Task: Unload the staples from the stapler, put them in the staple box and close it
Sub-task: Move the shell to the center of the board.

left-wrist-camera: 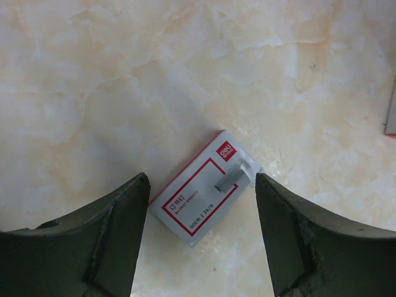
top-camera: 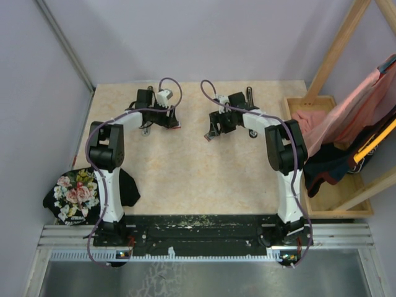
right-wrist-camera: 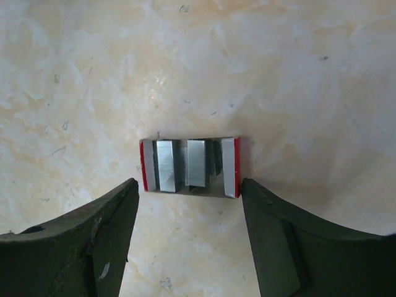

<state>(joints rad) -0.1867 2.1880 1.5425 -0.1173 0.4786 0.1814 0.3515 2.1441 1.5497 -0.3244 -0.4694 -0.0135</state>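
In the left wrist view a small red-and-white box sleeve [left-wrist-camera: 195, 201] lies flat on the marble table, with a short grey strip of staples [left-wrist-camera: 232, 176] on its upper corner. My left gripper [left-wrist-camera: 201, 179] is open, its jaws on either side of the sleeve and apart from it. The right wrist view shows the box's open tray [right-wrist-camera: 234, 167] with red sides, holding upright grey blocks of staples [right-wrist-camera: 167, 164]. My right gripper [right-wrist-camera: 189, 182] is part shut with the tray between its jaws and may be holding it. A narrow black object [top-camera: 249, 96] behind the right arm may be the stapler; I cannot tell.
Both arms reach to the far part of the table [top-camera: 185, 173]. A wooden crate [top-camera: 328, 207] with pink and dark cloths stands at the right edge. A black floral cloth [top-camera: 74, 195] lies off the left edge. Purple walls close in the back and left.
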